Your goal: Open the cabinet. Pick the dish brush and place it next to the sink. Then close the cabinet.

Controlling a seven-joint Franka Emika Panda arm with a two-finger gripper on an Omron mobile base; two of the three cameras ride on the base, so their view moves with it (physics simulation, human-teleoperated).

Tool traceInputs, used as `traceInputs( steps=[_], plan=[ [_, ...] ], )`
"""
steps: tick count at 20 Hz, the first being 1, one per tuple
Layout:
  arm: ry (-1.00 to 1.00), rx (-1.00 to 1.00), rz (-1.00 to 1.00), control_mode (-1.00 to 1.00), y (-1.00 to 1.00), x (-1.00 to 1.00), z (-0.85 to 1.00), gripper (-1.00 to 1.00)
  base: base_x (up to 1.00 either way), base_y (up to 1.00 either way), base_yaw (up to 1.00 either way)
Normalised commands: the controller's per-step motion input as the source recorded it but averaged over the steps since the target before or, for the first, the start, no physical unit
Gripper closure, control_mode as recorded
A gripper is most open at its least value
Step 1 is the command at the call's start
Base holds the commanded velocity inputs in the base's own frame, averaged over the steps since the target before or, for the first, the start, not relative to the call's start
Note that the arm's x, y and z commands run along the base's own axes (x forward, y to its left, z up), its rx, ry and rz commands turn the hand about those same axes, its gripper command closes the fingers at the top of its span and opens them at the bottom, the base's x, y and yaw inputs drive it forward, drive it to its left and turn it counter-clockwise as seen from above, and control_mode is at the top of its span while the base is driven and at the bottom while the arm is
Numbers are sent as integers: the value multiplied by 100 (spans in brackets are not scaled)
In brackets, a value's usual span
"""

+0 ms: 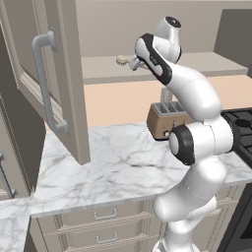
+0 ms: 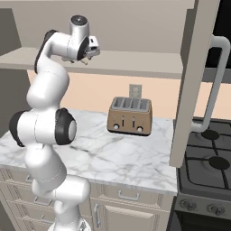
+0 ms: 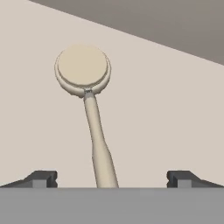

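The cabinet stands open: its left door [image 1: 69,74] with a silver bar handle [image 1: 45,83] swings out at the left, and its right door [image 2: 194,90] hangs open at the right. On the cabinet shelf [image 1: 197,64] lies the dish brush [image 3: 82,68], its round pale head [image 1: 120,60] pointing away from the hand. My gripper [image 3: 112,179] hovers open over the shelf, one fingertip on each side of the thin handle [image 3: 98,140] and well apart from it. From the side, the gripper [image 1: 134,63] sits just right of the brush head. The sink is out of view.
A brown toaster [image 2: 131,116] stands on the marble counter [image 1: 113,167] under the shelf. A black stove [image 2: 212,158] adjoins the counter on the right. Drawer fronts [image 1: 103,216] run below the counter edge. Both open doors jut out over the counter.
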Motion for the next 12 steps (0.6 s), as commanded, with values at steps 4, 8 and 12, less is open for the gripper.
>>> traceInputs(
  steps=[4, 8, 12],
  plan=[
    [6, 0, 0, -100, 0, 8, -23, -100, 0, 0, 0],
    [1, 0, 0, -100, 0, 11, -17, -100, 0, 0, 0],
    [0, 0, 0, -100, 0, 0, 0, -100, 0, 0, 0]
  ],
)
